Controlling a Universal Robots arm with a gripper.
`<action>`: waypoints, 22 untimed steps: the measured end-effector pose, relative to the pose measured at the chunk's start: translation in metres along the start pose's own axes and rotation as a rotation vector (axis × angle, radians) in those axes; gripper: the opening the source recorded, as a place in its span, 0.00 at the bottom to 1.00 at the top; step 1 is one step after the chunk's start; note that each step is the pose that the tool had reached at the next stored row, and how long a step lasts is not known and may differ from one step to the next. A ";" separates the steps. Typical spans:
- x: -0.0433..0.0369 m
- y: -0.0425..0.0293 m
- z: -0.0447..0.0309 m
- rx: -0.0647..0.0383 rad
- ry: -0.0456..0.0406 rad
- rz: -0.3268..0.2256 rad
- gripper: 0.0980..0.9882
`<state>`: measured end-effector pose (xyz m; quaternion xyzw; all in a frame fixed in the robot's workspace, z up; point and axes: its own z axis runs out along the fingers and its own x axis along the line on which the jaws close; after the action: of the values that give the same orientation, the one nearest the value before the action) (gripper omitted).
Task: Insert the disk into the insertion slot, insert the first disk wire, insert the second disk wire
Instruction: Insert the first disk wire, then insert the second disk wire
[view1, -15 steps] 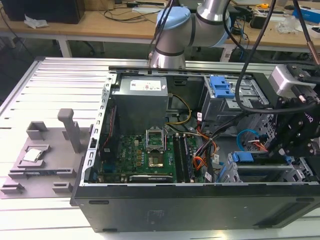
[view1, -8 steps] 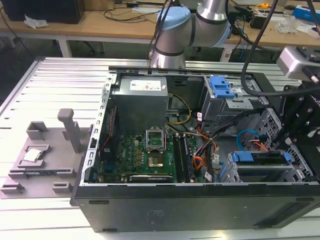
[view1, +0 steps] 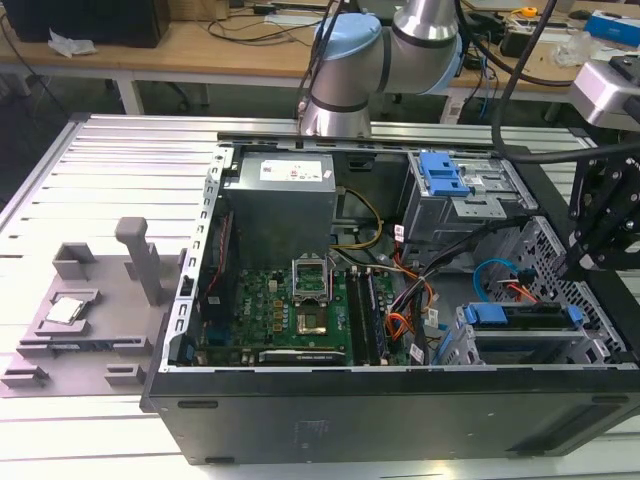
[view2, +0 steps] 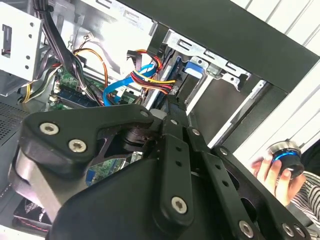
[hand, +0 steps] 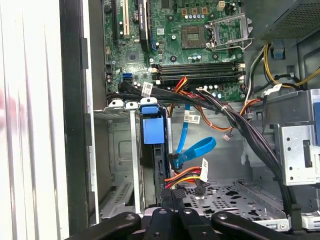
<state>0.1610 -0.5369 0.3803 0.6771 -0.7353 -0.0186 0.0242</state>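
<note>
Exterior view first: a slatted aluminium counter carries a black computer case lying open, with the grey and pale-blue robot arm reaching over it from twelve o'clock. At one o'clock inside the case stands the taller grey cage with a blue tab. The low silver perforated insertion slot sits at four o'clock.

The flat disk in its bright blue plastic carrier lies inside that slot, level and apparently pushed home. In the first wrist view its blue carrier tab shows at the cage mouth.

The black gripper hangs at three o'clock, just above the end of the disk on the exterior view's right. In the first wrist view the gripper has its fingers drawn together, with nothing that I can see between them.

A flat blue data wire and a red, yellow and black power wire loop just beside the disk. Whether either is plugged in, I cannot tell.

To my eye the disk step looks done and the work is at the wires. Doing that well means holding a plug by its body, squaring it to the socket, pressing straight along the disk's length, and keeping clear of the thick black harness.
</note>
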 end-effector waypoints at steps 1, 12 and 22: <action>0.0000 0.0000 -0.0001 0.000 0.0002 0.000 0.01; 0.0000 0.0000 -0.0004 0.000 0.0002 0.000 0.23; -0.0031 0.0172 0.0011 0.000 0.0002 0.000 0.23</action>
<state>0.1441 -0.5324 0.3802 0.6771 -0.7353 -0.0185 0.0243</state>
